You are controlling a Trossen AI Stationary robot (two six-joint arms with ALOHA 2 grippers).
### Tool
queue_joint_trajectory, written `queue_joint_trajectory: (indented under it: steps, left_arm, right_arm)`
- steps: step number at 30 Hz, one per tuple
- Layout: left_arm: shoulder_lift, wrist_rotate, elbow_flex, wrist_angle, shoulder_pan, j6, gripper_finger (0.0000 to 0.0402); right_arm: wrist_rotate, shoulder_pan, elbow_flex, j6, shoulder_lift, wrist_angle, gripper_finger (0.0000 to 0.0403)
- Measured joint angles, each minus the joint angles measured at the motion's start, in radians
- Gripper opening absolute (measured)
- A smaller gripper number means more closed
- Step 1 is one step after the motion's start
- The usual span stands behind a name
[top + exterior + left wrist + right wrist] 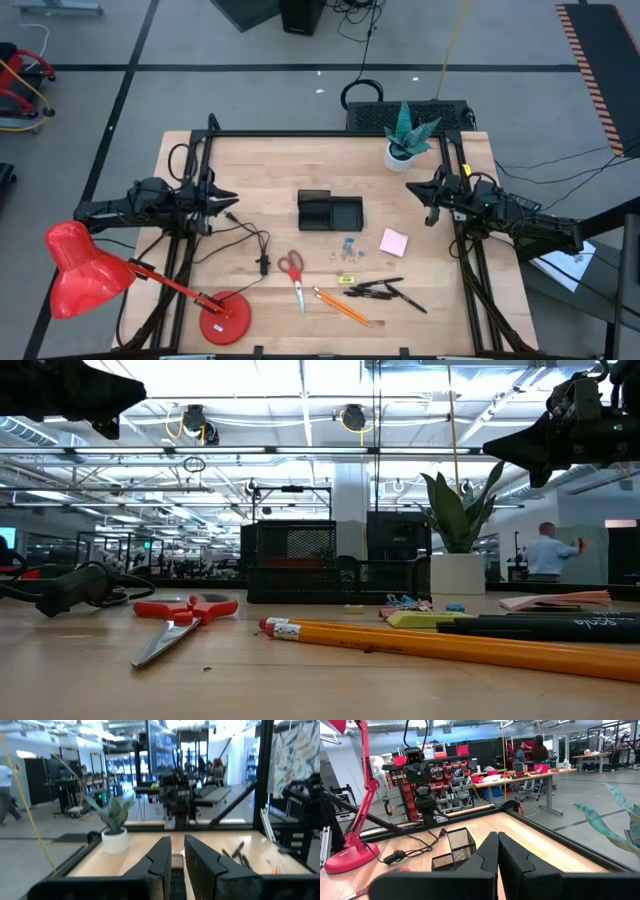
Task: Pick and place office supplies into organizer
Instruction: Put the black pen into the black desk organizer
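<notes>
organizer (pixel 329 211) mid-table (mesh, black) | scissors (pixel 293 271), pencils (pixel 341 306) nearer front

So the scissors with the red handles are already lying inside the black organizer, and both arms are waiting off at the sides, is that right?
Not quite. The high view shows the scissors lying on the bare table, apart from the organizer and nearer the front edge. The rest holds: the left gripper and right gripper wait at the sides.
</notes>
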Motion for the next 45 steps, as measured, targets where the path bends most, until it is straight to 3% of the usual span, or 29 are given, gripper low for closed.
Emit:
queue_joint_trajectory:
  steps: [7, 14, 19, 21, 27, 35, 38, 45]
  left_arm:
    - [0.196, -0.048, 0.001, 0.214, 0.000, 0.022, 0.0062]
    - [0.347, -0.022, 0.001, 0.414, 0.000, 0.162, 0.0062]
    - [0.363, -0.022, 0.010, 0.396, 0.000, 0.107, 0.0062]
    - [0.365, -0.022, 0.010, 0.388, 0.000, 0.108, 0.0062]
    - [0.365, -0.049, 0.010, 0.382, 0.000, 0.154, 0.0062]
    - [0.365, -0.100, 0.010, 0.374, 0.001, 0.168, 0.0062]
    - [0.365, -0.101, 0.011, 0.374, 0.001, 0.173, 0.0062]
    - [0.365, -0.111, 0.011, 0.374, 0.001, 0.218, 0.0062]
  right_arm:
    - [-0.002, 0.000, -0.011, -0.001, 0.002, 0.000, 0.0000]
    - [0.000, 0.000, -0.054, -0.046, 0.002, 0.022, 0.0001]
    - [-0.004, 0.000, -0.056, -0.082, 0.003, 0.063, 0.0012]
    - [-0.051, 0.000, -0.056, -0.080, 0.004, 0.083, 0.0024]
    - [-0.144, 0.017, -0.055, -0.077, 0.061, 0.205, 0.0086]
    - [-0.144, 0.117, 0.068, -0.082, 0.284, 0.201, 0.0157]
    - [-0.076, 0.151, 0.136, -0.123, 0.401, 0.190, 0.0164]
    - [-0.074, 0.222, 0.373, -0.131, 0.714, -0.032, 0.0168]
